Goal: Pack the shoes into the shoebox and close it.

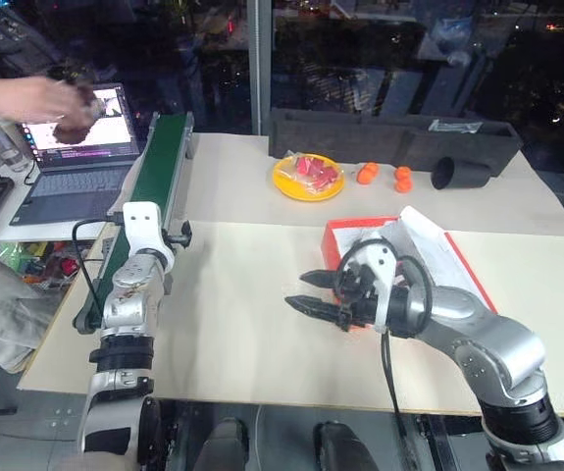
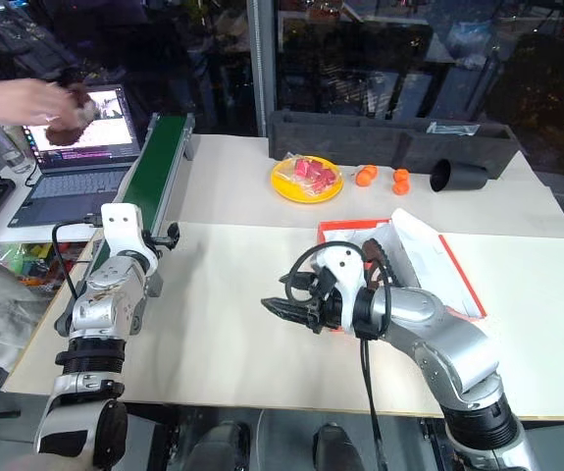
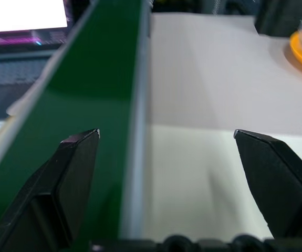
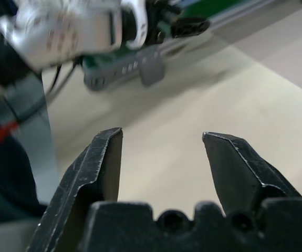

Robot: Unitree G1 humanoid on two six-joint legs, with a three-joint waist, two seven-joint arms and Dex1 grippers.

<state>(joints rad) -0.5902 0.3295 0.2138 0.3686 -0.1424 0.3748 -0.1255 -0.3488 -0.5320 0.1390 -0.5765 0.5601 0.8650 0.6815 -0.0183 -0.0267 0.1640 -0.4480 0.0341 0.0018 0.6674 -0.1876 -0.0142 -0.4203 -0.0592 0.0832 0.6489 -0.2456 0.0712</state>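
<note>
The right claw (image 1: 313,294) hovers spread and empty over the bench (image 1: 242,334), just in front of the shoebox (image 1: 399,250), pointing away from it toward the robot's left. The red-orange shoebox lies on the bench behind the right wrist, its white inside showing; whether it holds any shoe cannot be told. The left claw (image 3: 166,157), fingers wide apart and empty, points along the green conveyor belt (image 1: 154,167), well to the left of the shoebox. Beyond the shoebox, a yellow plate (image 1: 306,178) holds red pieces, orange balls (image 1: 384,177) lie loose, and a long dark tray (image 1: 389,137) lines the bench's far edge. Far left of the shoebox, a person's hand (image 1: 36,98) holds a dark brown fuzzy shoe (image 1: 76,118) above a laptop (image 1: 66,167).
</note>
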